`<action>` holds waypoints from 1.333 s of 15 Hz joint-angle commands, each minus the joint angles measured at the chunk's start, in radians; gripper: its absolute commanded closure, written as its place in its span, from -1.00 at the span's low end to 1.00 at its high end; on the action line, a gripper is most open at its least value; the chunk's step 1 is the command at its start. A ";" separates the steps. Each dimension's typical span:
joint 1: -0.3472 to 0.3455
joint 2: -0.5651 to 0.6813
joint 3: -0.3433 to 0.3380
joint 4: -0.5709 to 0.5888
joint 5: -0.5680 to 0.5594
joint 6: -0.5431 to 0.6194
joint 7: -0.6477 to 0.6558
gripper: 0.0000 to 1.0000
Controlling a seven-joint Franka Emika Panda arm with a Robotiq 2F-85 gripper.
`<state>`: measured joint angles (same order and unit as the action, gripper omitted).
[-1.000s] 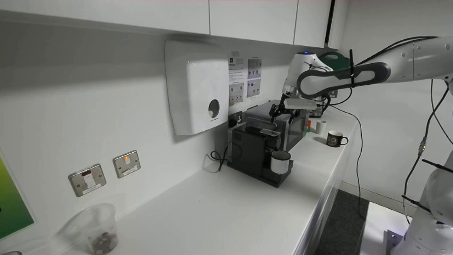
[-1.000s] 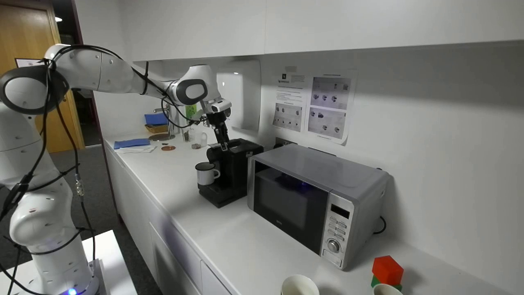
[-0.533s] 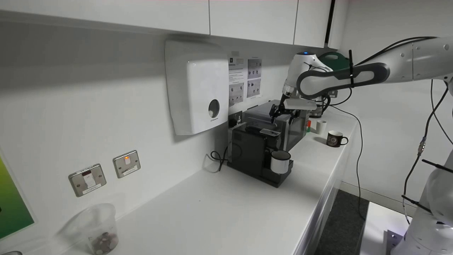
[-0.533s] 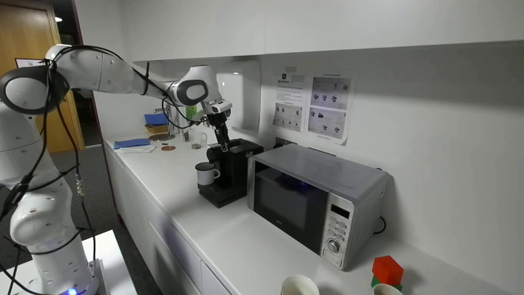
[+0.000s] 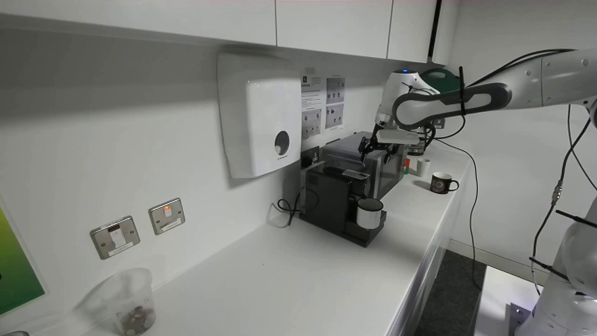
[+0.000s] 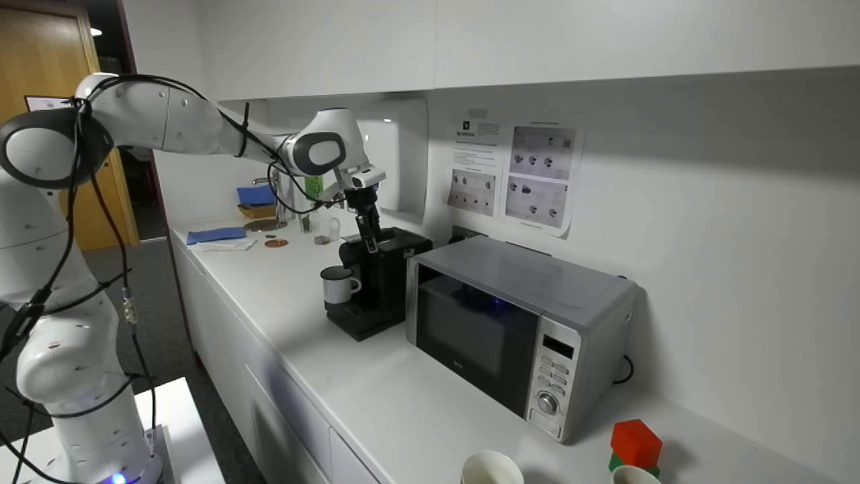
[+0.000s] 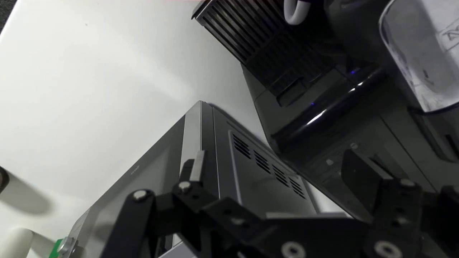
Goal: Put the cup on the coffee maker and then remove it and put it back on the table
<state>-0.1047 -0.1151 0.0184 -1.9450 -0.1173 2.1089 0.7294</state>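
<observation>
The cup point(image 5: 369, 214) is short and white with a dark inside. It stands upright on the tray at the front of the black coffee maker point(image 5: 325, 200). Both also show in an exterior view, the cup point(image 6: 337, 286) with its handle toward the machine's near side, the coffee maker point(image 6: 386, 282) behind it. In the wrist view only the white cup handle point(image 7: 297, 12) shows at the top edge. My gripper point(image 7: 279, 168) is open and empty, its fingers wide apart. In both exterior views the gripper point(image 5: 375, 157) hangs above the coffee maker, near the microwave. The table point(image 5: 280, 280) is a white countertop.
A grey microwave point(image 6: 484, 329) stands right beside the coffee maker. A dark mug point(image 5: 440, 183) and a white cup point(image 5: 423, 167) stand beyond it, near red and green blocks point(image 6: 635, 444). A white dispenser point(image 5: 261, 116) hangs on the wall. A clear tumbler point(image 5: 133, 298) stands at the near end.
My open gripper has shifted slightly to the right in both exterior views, toward the microwave. The cup and the coffee maker have not moved.
</observation>
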 commanded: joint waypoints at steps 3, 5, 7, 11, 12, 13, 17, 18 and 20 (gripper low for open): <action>0.009 0.013 -0.011 0.025 -0.027 -0.014 0.015 -1.00; 0.009 0.021 -0.010 0.032 -0.032 -0.011 0.019 -1.00; 0.010 0.029 -0.009 0.038 -0.031 -0.008 0.019 -1.00; 0.014 0.054 -0.010 0.057 -0.031 0.002 0.019 -1.00; 0.015 0.063 -0.010 0.064 -0.033 0.004 0.019 -1.00; 0.016 0.073 -0.012 0.072 -0.032 0.007 0.018 -1.00; 0.020 0.098 -0.017 0.095 -0.036 0.007 0.016 -1.00; 0.020 0.105 -0.019 0.101 -0.037 0.005 0.017 -1.00; 0.021 0.112 -0.021 0.106 -0.037 0.004 0.016 -1.00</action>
<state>-0.1014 -0.0276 0.0163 -1.8775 -0.1281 2.1135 0.7295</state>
